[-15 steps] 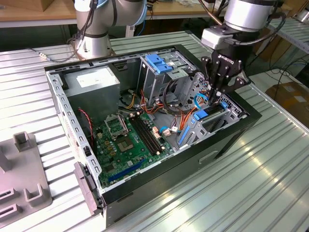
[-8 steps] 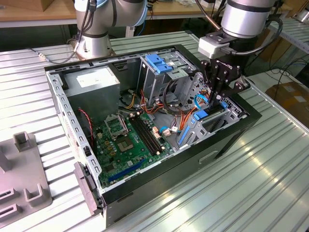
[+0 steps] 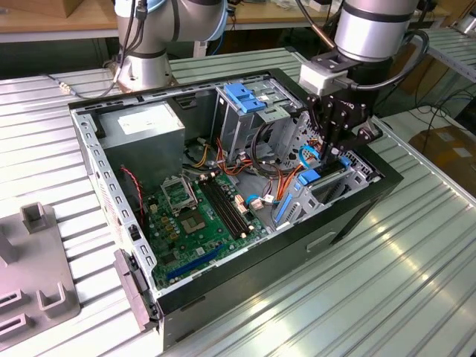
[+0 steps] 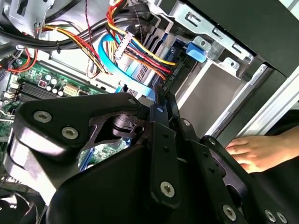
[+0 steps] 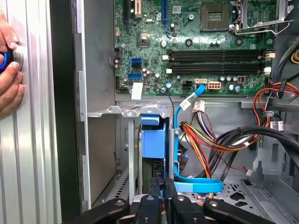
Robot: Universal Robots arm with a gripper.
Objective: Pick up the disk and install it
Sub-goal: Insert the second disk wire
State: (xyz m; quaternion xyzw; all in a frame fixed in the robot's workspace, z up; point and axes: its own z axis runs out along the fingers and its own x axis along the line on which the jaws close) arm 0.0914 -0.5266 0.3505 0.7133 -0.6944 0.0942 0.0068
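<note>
Slatted metal surface (image 3: 387, 282), open PC case (image 3: 357, 216) — fingers (image 3: 332, 148) pinched together on disk (image 3: 316, 177), standing edge-down in its bay. Risks: loose cables (image 5: 205, 135) snagging; person's hand (image 4: 261, 151) near.

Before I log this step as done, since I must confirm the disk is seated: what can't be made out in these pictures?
- Grip on the disk: in the first wrist view the gripper covers its near end.
- Disk connectors and seating depth: in the exterior view the gripper and the bay wall block them.
- Person's hand: cut off by the first wrist view's edge.
- Disk label: not visible, disk stands edge-on.
</note>
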